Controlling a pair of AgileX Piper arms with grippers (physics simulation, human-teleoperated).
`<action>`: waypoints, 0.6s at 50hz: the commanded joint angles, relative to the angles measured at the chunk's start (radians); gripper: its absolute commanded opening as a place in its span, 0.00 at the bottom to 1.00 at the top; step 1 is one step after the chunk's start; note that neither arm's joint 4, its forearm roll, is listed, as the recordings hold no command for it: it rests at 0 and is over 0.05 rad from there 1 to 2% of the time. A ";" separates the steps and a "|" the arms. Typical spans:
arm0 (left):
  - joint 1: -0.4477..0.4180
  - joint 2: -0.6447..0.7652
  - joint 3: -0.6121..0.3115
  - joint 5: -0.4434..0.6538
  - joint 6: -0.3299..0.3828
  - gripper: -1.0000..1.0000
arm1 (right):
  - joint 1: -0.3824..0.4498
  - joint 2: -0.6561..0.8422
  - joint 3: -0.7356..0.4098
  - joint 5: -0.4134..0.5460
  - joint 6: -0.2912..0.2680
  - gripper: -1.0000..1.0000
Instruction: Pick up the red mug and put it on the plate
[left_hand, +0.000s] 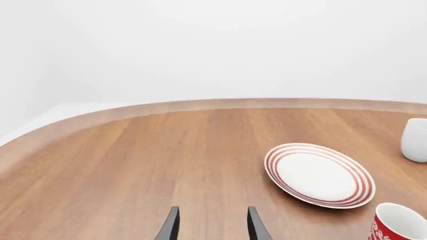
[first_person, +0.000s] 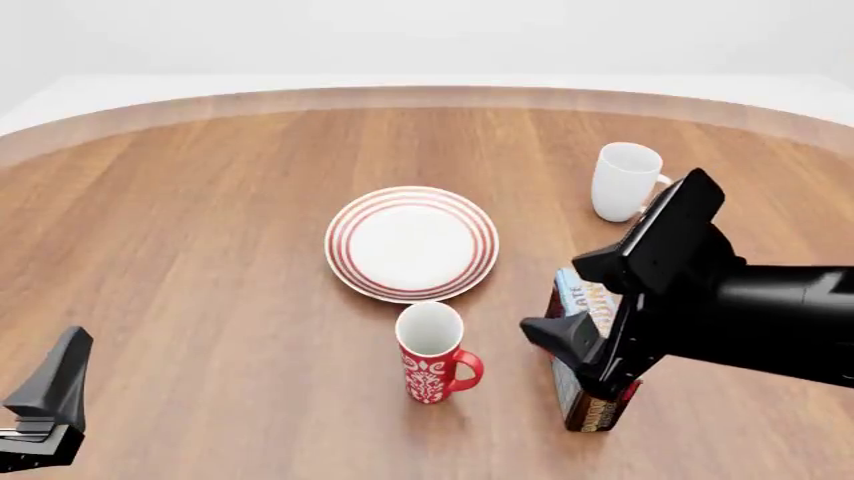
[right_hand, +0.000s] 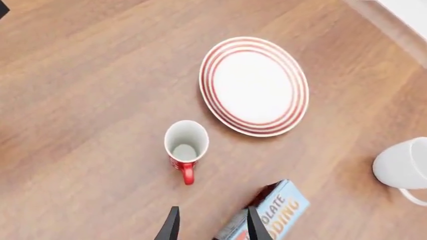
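Wood table (first_person: 200, 230): red mug (first_person: 433, 353) upright, floral, white inside, beside plate (first_person: 412, 243)

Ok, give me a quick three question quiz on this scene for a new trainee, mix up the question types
1. True or false: the red mug already stands on the plate.
2. Which way does the red mug's handle point in the front view? A) toward the white mug B) toward the box on the right C) toward the left tool
3. Fill in: the right tool hovers above the table with its fingers ____ and nothing between them.

Key:
1. False; it stands on the table just in front of the plate.
2. B
3. open
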 joint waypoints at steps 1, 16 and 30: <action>0.000 0.000 0.000 0.000 0.000 1.00 | 0.012 0.044 0.013 -0.046 0.016 1.00; 0.000 0.000 0.000 0.000 0.000 1.00 | 0.010 0.064 0.058 -0.093 0.015 1.00; 0.000 0.000 0.000 0.000 0.000 1.00 | 0.038 0.100 0.073 -0.133 0.034 1.00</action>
